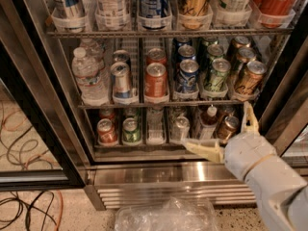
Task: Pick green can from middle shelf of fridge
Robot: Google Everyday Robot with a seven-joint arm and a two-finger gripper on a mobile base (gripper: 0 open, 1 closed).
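The green can (216, 75) stands at the front of a lane on the middle shelf (159, 103) of the fridge (44, 105), between a blue can (186, 76) and bronze-brown cans (249, 78). My gripper (222, 131) is open and empty. It sits low right, in front of the bottom shelf and below the green can. One pale finger (202, 150) points left and the other (249, 118) points up toward the middle shelf's edge.
On the middle shelf there are also a water bottle (89, 76), a silver can (121, 80) and an orange-red can (156, 81). Tall cans fill the rack above. Small cans stand on the bottom shelf. The steel grille (168, 189), a plastic bag (163, 215) and floor cables (24, 206) lie below.
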